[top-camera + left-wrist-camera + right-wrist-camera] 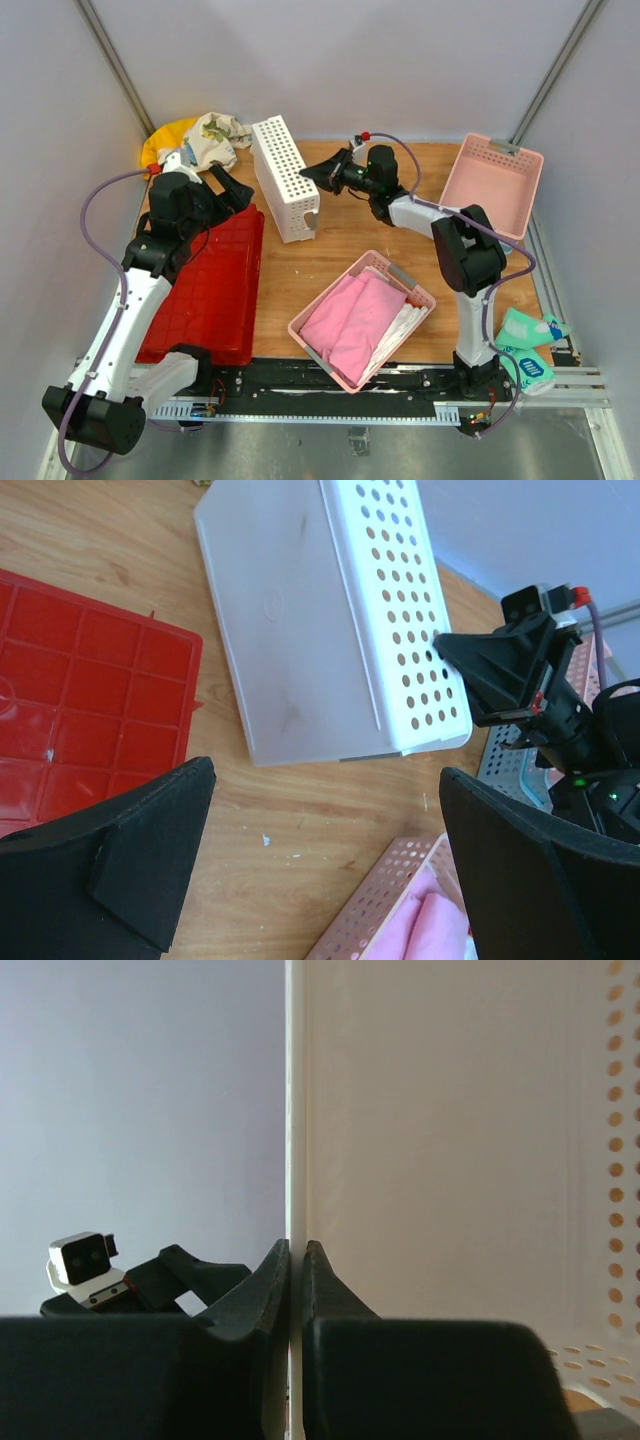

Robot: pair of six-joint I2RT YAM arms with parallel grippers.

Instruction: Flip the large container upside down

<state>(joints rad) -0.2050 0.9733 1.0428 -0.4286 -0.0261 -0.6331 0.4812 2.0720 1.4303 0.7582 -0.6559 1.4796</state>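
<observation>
A red shallow bin lies at the table's left, its square-grid ribbed face up; its corner [90,700] shows in the left wrist view. My left gripper [235,190] hovers over that bin's far right corner, open [325,780] over bare wood with nothing between the fingers. My right gripper [310,175] is shut [297,1260] on the thin wall of the large container, a white perforated basket [285,178] that stands on its side at the back middle of the table. The same basket [320,620] and the right gripper's tip on its rim show in the left wrist view.
A pink basket with pink cloth [362,318] sits at the front middle. An empty pink basket [492,185] leans at the back right. Crumpled cloths [200,140] lie at the back left corner. Teal packets [527,345] rest off the table's right front.
</observation>
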